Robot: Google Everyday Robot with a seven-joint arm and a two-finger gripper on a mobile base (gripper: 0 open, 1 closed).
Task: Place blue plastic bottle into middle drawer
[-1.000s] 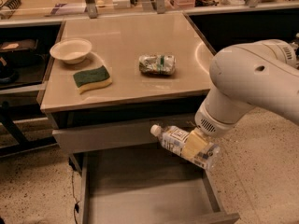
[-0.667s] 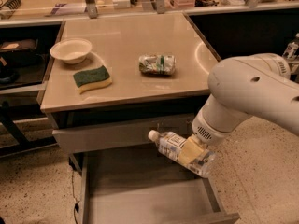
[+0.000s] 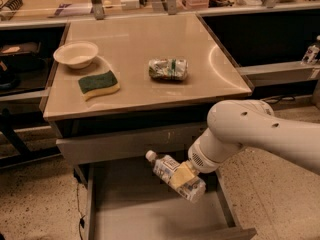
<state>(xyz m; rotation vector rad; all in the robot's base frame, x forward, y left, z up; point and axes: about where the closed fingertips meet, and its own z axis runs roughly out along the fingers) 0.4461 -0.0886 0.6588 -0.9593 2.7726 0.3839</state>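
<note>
Since the bottle is thin clear plastic and looks light, I judge that it would give under a hard squeeze and could slide on its smooth label. Its middle, across the label, is the sensible place to hold it. That is where my claw is clamped on it now, with one pale finger pad lying across the label.

The bottle hangs tilted in the air, white cap up and to the left, base down and to the right, and it sticks out of the claw at both ends. It is above the open drawer, toward the right side and far end, clear of the flat grey bottom and, as far as I can tell, not touching the walls. Just beyond it is the front of the shallower drawer, under the table top.

On that top, well apart from my claw, sit a bowl, a sponge and a crumpled pack.

Being round, the bottle may roll once freed, so I would bring it close to the drawer bottom before letting go.
</note>
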